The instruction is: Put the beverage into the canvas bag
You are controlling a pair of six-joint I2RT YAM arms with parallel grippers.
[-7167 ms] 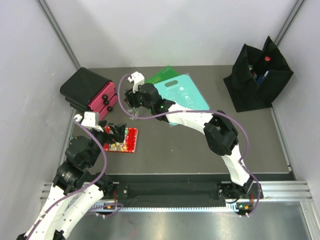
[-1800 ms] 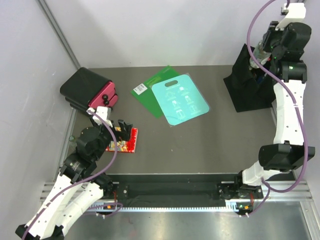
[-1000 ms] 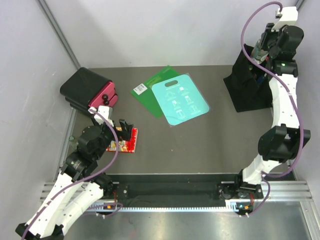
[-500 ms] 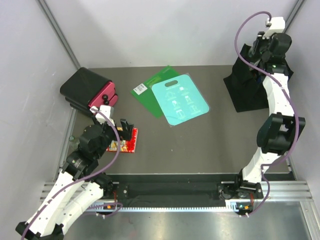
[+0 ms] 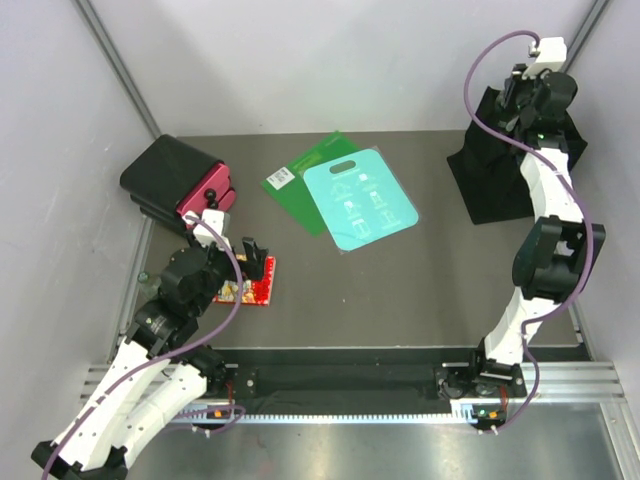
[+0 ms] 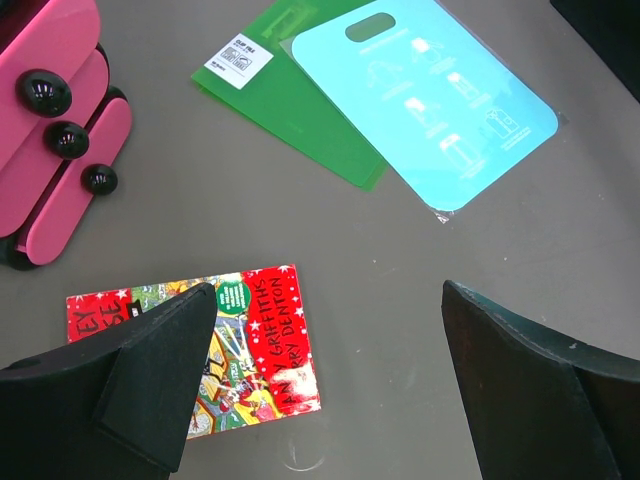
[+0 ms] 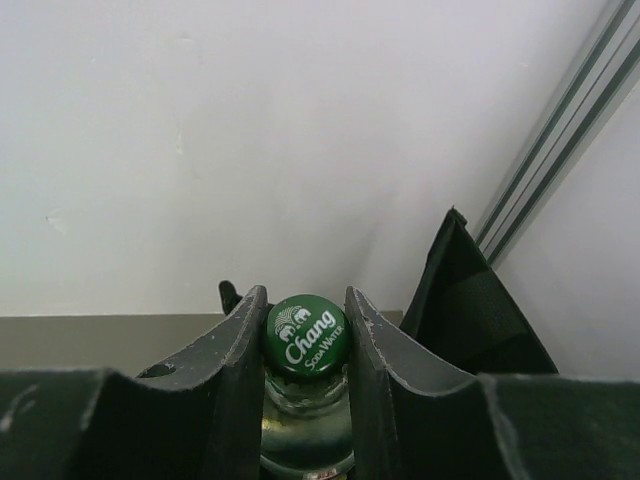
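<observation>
The beverage (image 7: 307,340), one clear glass bottle with a green "Chang Soda Water" cap, was clamped by its neck between the two fingers of the right gripper (image 7: 305,305). It was held upright at the open top of the canvas bag (image 5: 497,182). Its lower part was hidden, so I cannot tell how deep it sat inside the bag. A black flap of the bag rose just beside the right finger.

The single bag stood on a dark grey table (image 5: 420,290), in the far right corner where plain white walls closed in on two sides. Bare tabletop lay to the bag's left and near side.

Left of the bag lay two flat sheets, a teal sheet (image 5: 360,200) overlapping a green sheet (image 5: 298,178). Further left from the bag was one black hard case (image 5: 170,175), whose pink front carried three black knobs. A single red book (image 6: 215,345) lay nearer the arm bases. The left gripper (image 6: 325,295) hung above the book with its jaws spread wide, gripping nothing.
</observation>
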